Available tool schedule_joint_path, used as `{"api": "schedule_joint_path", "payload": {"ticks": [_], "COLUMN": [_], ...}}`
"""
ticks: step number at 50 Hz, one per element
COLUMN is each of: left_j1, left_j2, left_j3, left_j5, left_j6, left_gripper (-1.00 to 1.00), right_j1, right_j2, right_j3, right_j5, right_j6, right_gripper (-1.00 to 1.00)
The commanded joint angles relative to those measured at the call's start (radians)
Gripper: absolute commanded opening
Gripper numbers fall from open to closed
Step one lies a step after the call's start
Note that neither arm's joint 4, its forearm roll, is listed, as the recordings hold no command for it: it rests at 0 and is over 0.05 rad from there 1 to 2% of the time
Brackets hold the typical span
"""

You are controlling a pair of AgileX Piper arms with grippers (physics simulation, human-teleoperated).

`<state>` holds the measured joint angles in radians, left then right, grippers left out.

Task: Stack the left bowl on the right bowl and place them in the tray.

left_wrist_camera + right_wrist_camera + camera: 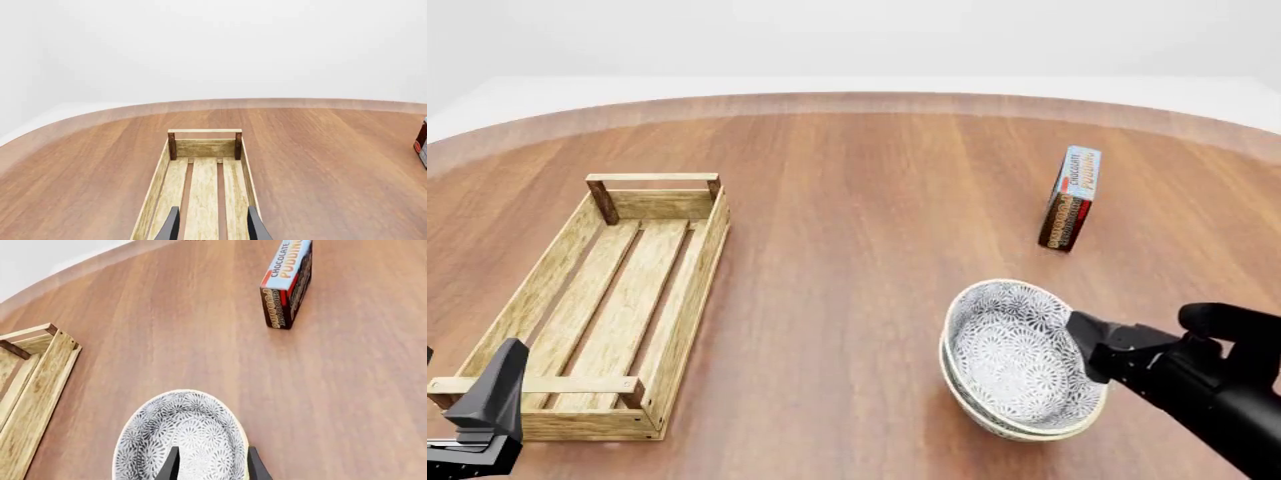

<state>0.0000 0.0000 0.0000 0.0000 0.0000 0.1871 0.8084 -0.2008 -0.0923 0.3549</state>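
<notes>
Left wrist view: only the two dark fingertips of the left gripper (212, 225) are seen, cut off at the frame edge, held apart with nothing between them, above the tray (204, 150). The tray's near end is out of frame. Pale slats with dark gaps, low plank sides and a raised bar on two darker posts are shown at the far end. A red and dark sliver of the box (421, 142) is cut by the frame edge. The table (320, 160) is reddish wood with a curved rim.

Front view: the left gripper (487, 405) is mostly cut off at the lower corner, by the tray's (694, 290) near end. Two bowls (1014, 355) are stacked, nested, on the table well right of the tray; only the rim of the lower bowl is seen. The top bowl is white with a fine grey floral print. The right gripper (1084, 345) is at the stack's right rim; the fingertips are hidden there.

Right wrist view: the right fingers (172, 467) straddle the bowl rim, one inside, one outside; whether it is pinched cannot be told. The box (288, 282) stands upright, lettered "CHOCOLATE PUDDING". A tray corner (40, 370) is seen.
</notes>
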Motion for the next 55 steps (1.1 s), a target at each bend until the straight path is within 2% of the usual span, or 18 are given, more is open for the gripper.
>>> {"api": "schedule_joint_path", "payload": {"ticks": [1, 3, 4, 5, 8, 14, 16, 17, 20, 30, 39, 55], "left_j1": [0.000, 0.000, 0.000, 0.000, 0.000, 0.000, 0.000, 0.000, 0.000, 0.000, 0.000, 0.000], "left_j2": [0.000, 0.000, 0.000, 0.000, 0.000, 0.000, 0.000, 0.000, 0.000, 0.000, 0.000, 0.000], "left_j3": [0.000, 0.000, 0.000, 0.000, 0.000, 0.000, 0.000, 0.000, 0.000, 0.000, 0.000, 0.000], "left_j5": [0.000, 0.000, 0.000, 0.000, 0.000, 0.000, 0.000, 0.000, 0.000, 0.000, 0.000, 0.000], "left_j6": [0.000, 0.000, 0.000, 0.000, 0.000, 0.000, 0.000, 0.000, 0.000, 0.000, 0.000, 0.000], "left_gripper": [1.00, 1.00, 1.00, 1.00, 1.00, 1.00, 1.00, 1.00, 1.00, 1.00, 1.00, 1.00], "right_j1": [-0.017, -0.038, -0.057, -0.057, -0.073, -0.093, -0.088, -0.091, -0.094, -0.073, -0.002, 0.004], "right_j2": [-0.017, -0.003, 0.018, 0.018, 0.019, 0.046, 0.049, 0.090, 0.102, 0.174, 0.218, 0.263], "right_j3": [-0.040, -0.067, -0.094, -0.095, -0.148, -0.257, -0.269, -0.292, -0.313, -0.333, -0.284, -0.211], "right_j5": [0.067, 0.093, 0.118, 0.118, 0.189, 0.319, 0.335, 0.361, 0.383, 0.397, 0.341, 0.251], "right_j6": [-0.053, -0.096, -0.151, -0.151, -0.231, -0.336, -0.346, -0.394, -0.420, -0.449, -0.428, -0.403], "right_gripper": [1.00, 1.00, 1.00, 1.00, 1.00, 1.00, 1.00, 1.00, 1.00, 1.00, 1.00, 1.00]}}
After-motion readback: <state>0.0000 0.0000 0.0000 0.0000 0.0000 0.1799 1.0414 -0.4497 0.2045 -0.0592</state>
